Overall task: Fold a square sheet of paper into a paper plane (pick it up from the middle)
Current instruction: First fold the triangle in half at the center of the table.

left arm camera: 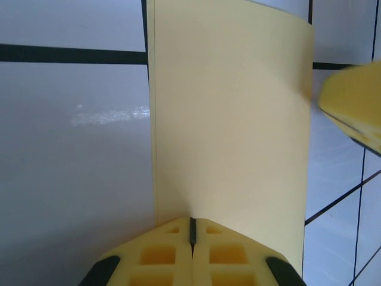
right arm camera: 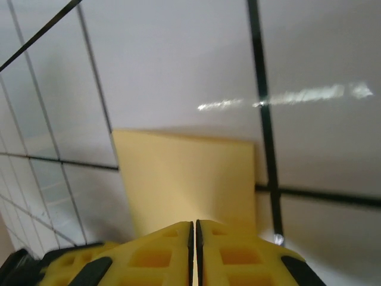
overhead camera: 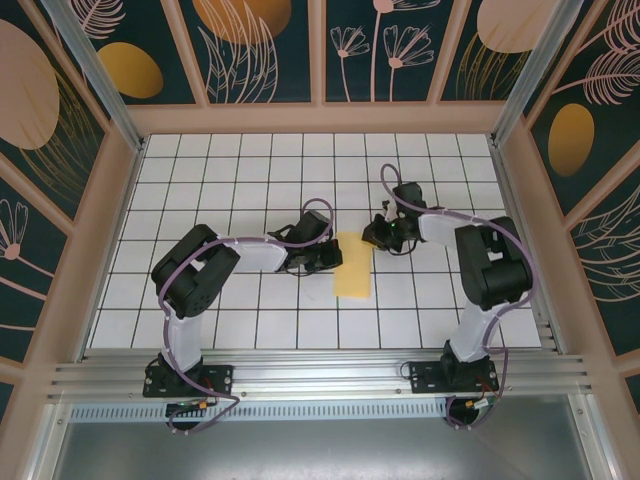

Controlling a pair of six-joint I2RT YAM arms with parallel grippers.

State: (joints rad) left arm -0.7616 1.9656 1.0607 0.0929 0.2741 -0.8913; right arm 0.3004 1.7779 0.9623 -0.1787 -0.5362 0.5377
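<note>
The square sheet of paper [overhead camera: 353, 268] lies on the tiles as a pale yellow strip one tile wide, folded double. My left gripper [overhead camera: 334, 256] is shut, and its tips [left arm camera: 191, 220] grip the paper's [left arm camera: 232, 119] left edge. My right gripper [overhead camera: 373, 238] is at the strip's far right corner, slightly open, with the paper [right arm camera: 184, 179] ahead of its fingers [right arm camera: 194, 225]. A right finger [left arm camera: 352, 104] shows blurred at the paper's right edge, where that corner curls up.
White grid tiles [overhead camera: 250, 180] cover the floor. Dark green patterned walls [overhead camera: 320, 118] and metal posts enclose it on three sides. The arm bases sit on an aluminium rail [overhead camera: 320, 372] at the near edge. The left gripper's fingers [right arm camera: 53, 265] show at the right wrist view's lower left.
</note>
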